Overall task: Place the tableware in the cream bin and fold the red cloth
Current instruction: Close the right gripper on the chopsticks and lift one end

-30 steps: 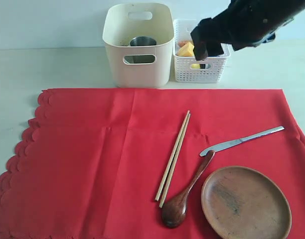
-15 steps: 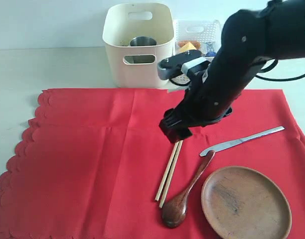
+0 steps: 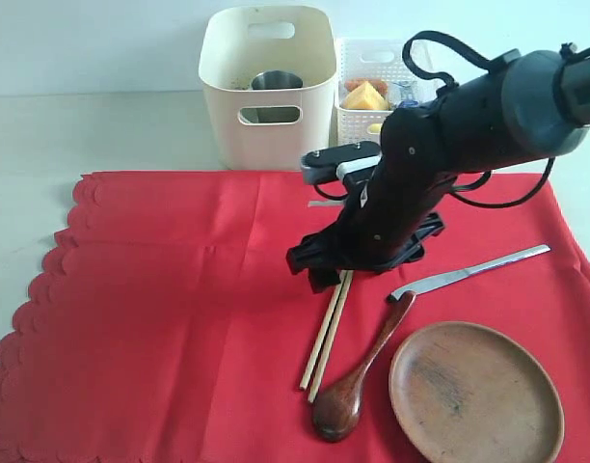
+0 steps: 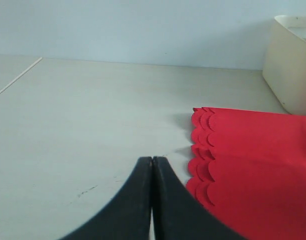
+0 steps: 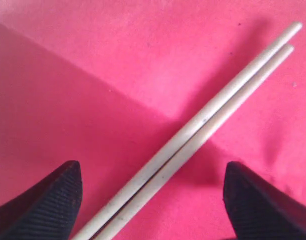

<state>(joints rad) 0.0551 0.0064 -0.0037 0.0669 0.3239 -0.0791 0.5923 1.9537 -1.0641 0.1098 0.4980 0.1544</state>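
The right gripper (image 5: 151,179), spread wide, straddles the pale wooden chopsticks (image 3: 331,313) lying on the large red cloth (image 3: 170,289), the tall cream plastic bin (image 3: 268,140) at the far side; the left gripper (image 4: 152,199), pressed together, hovers by the cloth's scalloped left edge

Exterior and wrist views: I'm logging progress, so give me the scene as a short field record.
right gripper: open, jaws either side of the chopsticks, not closed on them
left gripper: shut, empty, over bare table beside the cloth's scalloped edge
in bin: cup
on cloth: chopsticks, knife, spoon, plate
cloth state: spread flat, unfolded
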